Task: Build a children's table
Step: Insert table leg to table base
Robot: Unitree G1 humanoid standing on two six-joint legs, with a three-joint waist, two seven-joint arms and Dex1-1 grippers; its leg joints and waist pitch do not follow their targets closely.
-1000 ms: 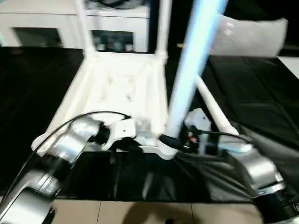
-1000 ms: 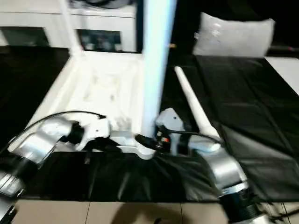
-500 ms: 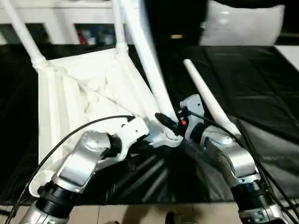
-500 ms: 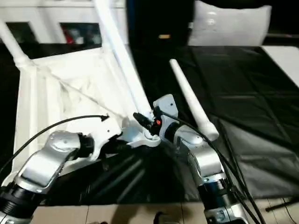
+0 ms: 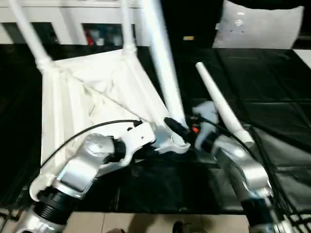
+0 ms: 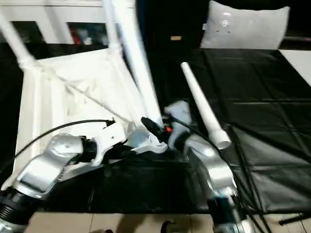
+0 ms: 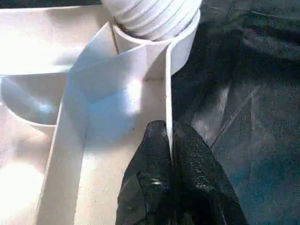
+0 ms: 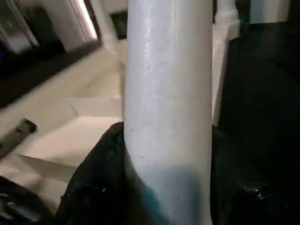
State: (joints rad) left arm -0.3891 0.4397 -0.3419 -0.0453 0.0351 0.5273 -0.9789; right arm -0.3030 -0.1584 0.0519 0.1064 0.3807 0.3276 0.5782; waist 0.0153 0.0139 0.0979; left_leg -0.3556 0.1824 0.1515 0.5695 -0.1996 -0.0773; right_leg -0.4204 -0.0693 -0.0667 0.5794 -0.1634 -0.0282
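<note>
The children's table lies upside down on black cloth, its ribbed white top [image 5: 97, 97] facing up. Two legs [image 5: 26, 31] [image 5: 127, 24] stand in the far corner sockets. A third leg [image 5: 163, 58] rises from the near right corner socket [image 7: 183, 42], tilted a little to the left. My right gripper [image 5: 177, 128] is shut on it just above the socket, black fingers [image 8: 98, 178] on both sides of the tube [image 8: 168, 93]. My left gripper [image 7: 169, 136] is shut on the top's thin rim wall [image 7: 168, 93] beside that socket. A fourth leg [image 5: 221, 109] lies loose on the cloth to the right.
A grey-white cushion [image 5: 260, 24] rests at the back right. A white cabinet [image 5: 63, 14] stands behind the table top. Black cloth [image 5: 277, 97] covers the floor to the right, and pale floor [image 5: 146, 223] shows along the near edge.
The whole picture has shifted with the head camera. The held leg now stands a little more upright than half a second ago. Both grips are unchanged.
</note>
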